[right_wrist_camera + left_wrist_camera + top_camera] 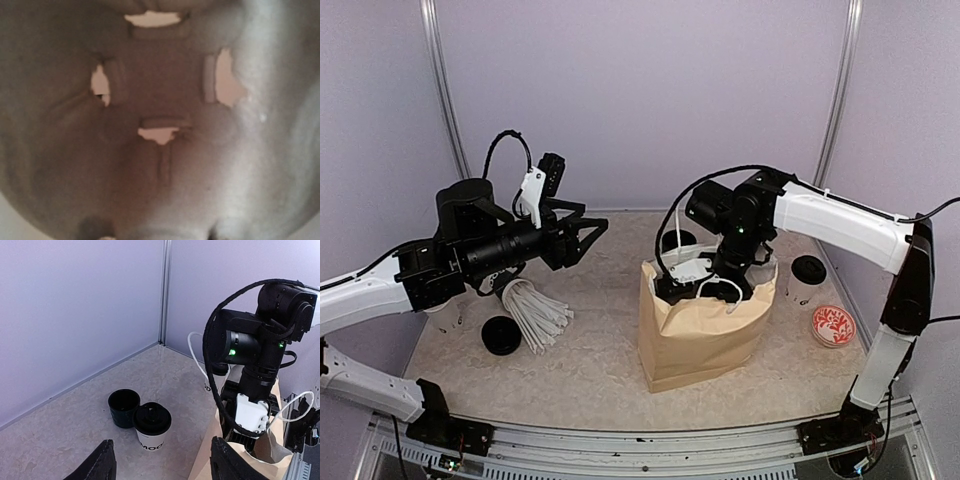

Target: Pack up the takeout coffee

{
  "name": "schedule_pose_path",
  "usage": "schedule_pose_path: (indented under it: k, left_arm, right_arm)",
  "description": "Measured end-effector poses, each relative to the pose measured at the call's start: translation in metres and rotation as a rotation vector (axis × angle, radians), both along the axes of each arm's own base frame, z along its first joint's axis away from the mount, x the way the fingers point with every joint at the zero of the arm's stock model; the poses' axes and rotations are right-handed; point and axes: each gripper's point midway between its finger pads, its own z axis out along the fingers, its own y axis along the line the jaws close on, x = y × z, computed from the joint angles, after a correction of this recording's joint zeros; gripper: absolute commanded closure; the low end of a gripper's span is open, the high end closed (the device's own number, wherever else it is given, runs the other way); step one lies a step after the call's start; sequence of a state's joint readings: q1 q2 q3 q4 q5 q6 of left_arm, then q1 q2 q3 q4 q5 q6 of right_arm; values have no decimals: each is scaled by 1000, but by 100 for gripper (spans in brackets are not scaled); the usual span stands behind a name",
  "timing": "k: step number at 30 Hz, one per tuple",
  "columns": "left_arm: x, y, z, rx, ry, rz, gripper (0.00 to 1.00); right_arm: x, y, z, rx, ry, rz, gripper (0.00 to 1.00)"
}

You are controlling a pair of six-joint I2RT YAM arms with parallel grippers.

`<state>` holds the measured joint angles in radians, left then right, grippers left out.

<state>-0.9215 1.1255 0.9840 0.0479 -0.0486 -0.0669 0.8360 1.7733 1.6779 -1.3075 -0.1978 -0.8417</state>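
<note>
One takeout coffee (151, 427), a white cup with a black lid and black lettering, stands on the table next to a dark mug (123, 407). A second white lettered cup (207, 385) peeks out behind the right arm. My left gripper (162, 460) hangs open in the air with nothing between its fingers, well short of the lidded cup. In the top view it (586, 235) points toward the brown paper bag (695, 335). My right gripper (712, 283) reaches down into the bag's mouth, fingertips hidden. The right wrist view shows only a blurred brown surface with several cutouts (157, 132).
A black cup stuffed with white straws (532, 310) lies under the left arm, with a black lid (500, 336) beside it. Another black lid (808, 268) and a red patterned disc (833, 326) sit right of the bag. Walls close the back and sides.
</note>
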Motion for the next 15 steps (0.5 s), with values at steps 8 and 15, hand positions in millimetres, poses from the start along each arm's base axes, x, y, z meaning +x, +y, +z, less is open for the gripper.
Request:
schedule_pose_path:
  k: [8, 15]
  left_arm:
    - [-2, -3, 0, -7, 6, -19, 33]
    - [4, -10, -6, 1, 37, -57, 31]
  right_arm:
    - [1, 3, 13, 13, -5, 2, 50]
    - [7, 16, 40, 89, -40, 5, 44]
